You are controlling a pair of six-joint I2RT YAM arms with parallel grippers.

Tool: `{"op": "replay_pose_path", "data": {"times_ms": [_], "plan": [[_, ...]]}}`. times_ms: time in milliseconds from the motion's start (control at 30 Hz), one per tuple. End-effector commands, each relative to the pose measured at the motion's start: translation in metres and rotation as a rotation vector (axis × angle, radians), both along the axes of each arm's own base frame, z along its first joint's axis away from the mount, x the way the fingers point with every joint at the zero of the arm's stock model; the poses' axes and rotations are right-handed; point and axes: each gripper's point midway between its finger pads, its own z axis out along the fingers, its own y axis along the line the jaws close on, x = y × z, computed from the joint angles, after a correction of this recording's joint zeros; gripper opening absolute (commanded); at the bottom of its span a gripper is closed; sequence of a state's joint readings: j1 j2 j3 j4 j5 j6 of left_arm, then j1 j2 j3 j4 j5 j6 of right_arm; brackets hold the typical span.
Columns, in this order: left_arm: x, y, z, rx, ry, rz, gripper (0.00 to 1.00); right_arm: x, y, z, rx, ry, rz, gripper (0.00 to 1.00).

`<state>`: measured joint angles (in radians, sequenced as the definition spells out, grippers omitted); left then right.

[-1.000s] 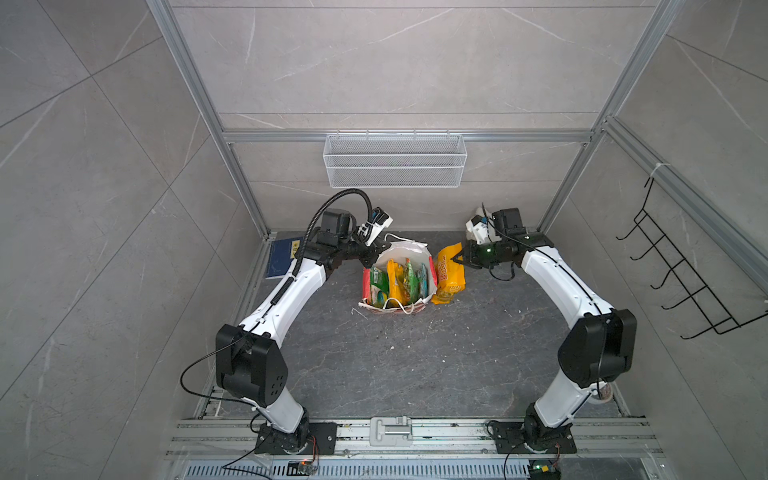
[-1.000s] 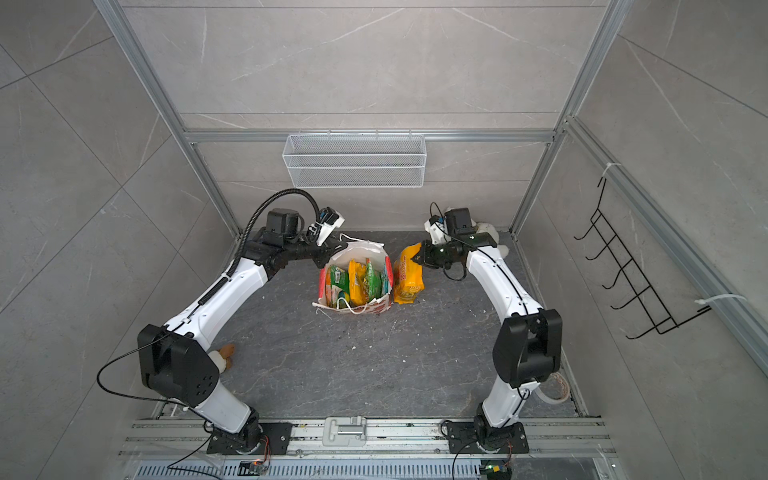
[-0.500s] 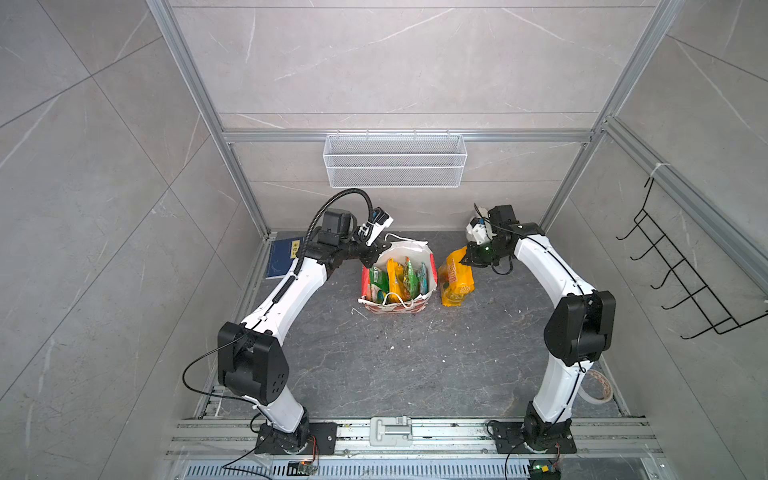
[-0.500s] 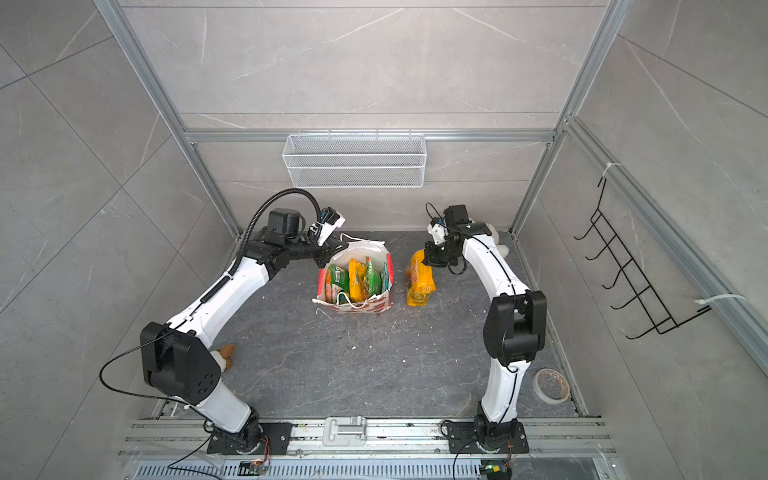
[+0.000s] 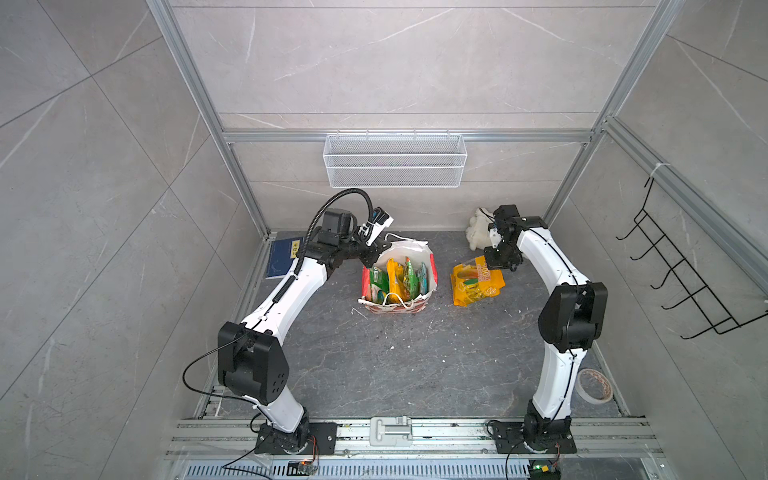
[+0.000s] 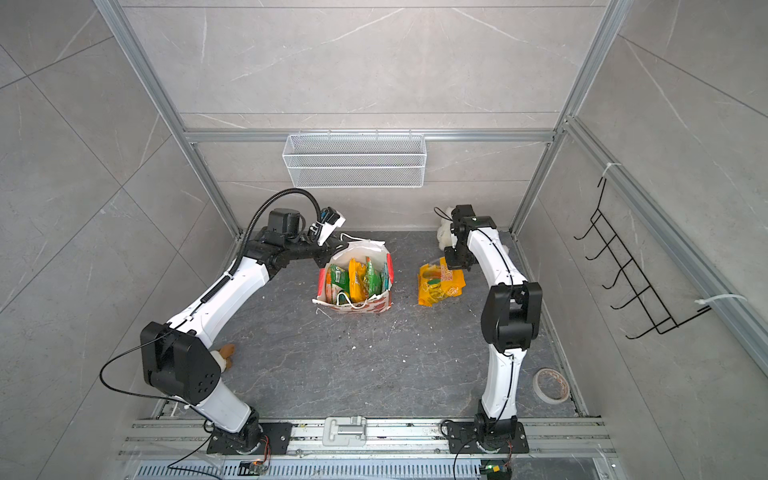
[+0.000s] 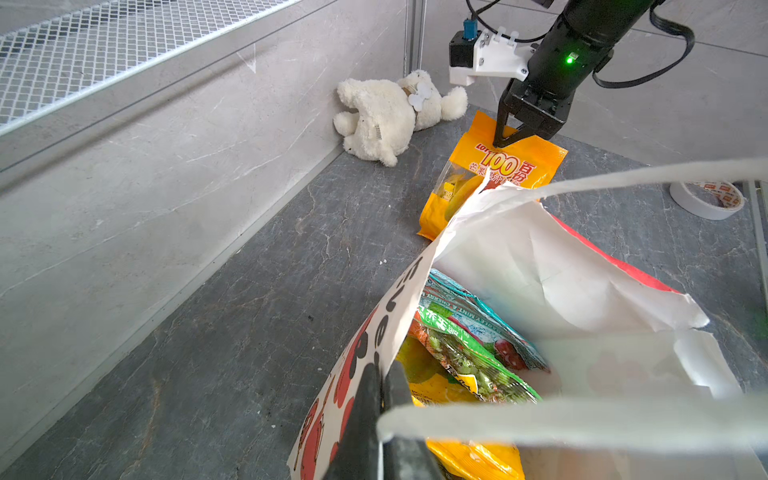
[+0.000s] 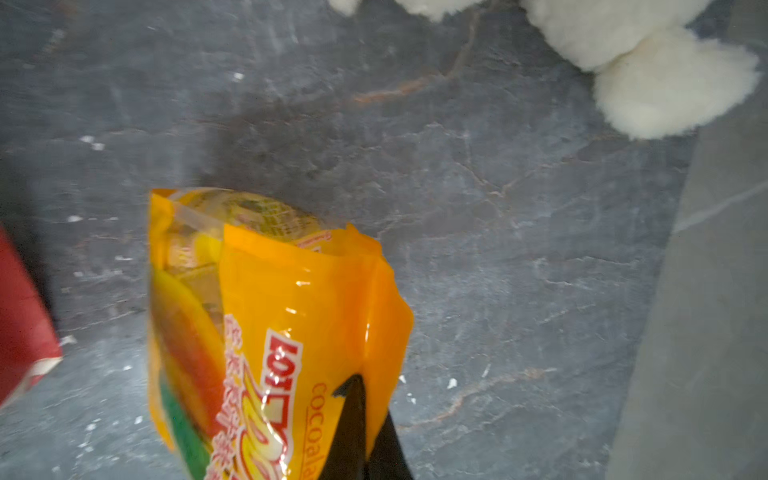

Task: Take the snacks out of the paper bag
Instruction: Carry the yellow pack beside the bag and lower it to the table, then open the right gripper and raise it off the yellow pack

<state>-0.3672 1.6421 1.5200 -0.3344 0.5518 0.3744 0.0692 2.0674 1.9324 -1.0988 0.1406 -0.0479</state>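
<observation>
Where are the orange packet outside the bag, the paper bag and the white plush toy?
orange snack packet (image 5: 478, 284): in a top view, middle of its front face.
paper bag (image 5: 409, 249): in a top view, white inner back wall.
white plush toy (image 7: 380, 118): left wrist view, its body.

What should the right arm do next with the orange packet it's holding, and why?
Probably lower a little and open the right jaws to drop the orange packet. It hangs clear of the paper bag over bare floor, while the left jaws pinch the bag's rim and more packets wait inside.
</observation>
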Motion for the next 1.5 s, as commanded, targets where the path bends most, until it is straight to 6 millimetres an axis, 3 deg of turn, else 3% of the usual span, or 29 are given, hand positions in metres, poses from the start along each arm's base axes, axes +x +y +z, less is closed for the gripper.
{"op": "replay_pose_path", "data": {"times_ms": [0, 400, 800, 833, 900, 1033, 1133, 1200, 1267, 1467], "plan": [[-0.01, -0.011, 0.041, -0.073, -0.108, -0.055, 0.0, -0.001, -0.03, -0.008, -0.12, 0.055, -0.022, 0.0], [-0.013, -0.012, 0.044, -0.075, -0.113, -0.064, 0.0, 0.034, -0.095, -0.038, -0.311, 0.068, -0.039, 0.0], [-0.013, -0.012, 0.045, -0.072, -0.114, -0.063, 0.0, 0.041, -0.119, -0.057, -0.33, 0.116, -0.052, 0.0], [-0.013, -0.012, 0.046, -0.074, -0.115, -0.065, 0.0, 0.041, -0.119, -0.057, -0.332, 0.113, -0.059, 0.02], [-0.013, -0.012, 0.045, -0.072, -0.116, -0.065, 0.0, 0.042, -0.118, -0.052, -0.33, 0.102, -0.063, 0.22], [-0.011, -0.013, 0.044, -0.073, -0.113, -0.063, 0.0, 0.046, -0.124, -0.026, -0.356, 0.067, -0.1, 0.39], [-0.011, -0.015, 0.043, -0.075, -0.104, -0.07, 0.0, 0.049, -0.124, 0.011, -0.338, 0.023, -0.155, 0.43], [-0.011, -0.015, 0.042, -0.076, -0.104, -0.071, 0.0, 0.047, -0.114, 0.039, -0.267, -0.029, -0.192, 0.43], [-0.011, -0.015, 0.041, -0.077, -0.1, -0.071, 0.0, 0.044, -0.092, 0.062, -0.154, -0.079, -0.202, 0.42], [-0.018, -0.017, 0.043, -0.084, -0.097, -0.088, 0.0, 0.02, 0.007, 0.132, 0.071, -0.275, -0.119, 0.39]]}}
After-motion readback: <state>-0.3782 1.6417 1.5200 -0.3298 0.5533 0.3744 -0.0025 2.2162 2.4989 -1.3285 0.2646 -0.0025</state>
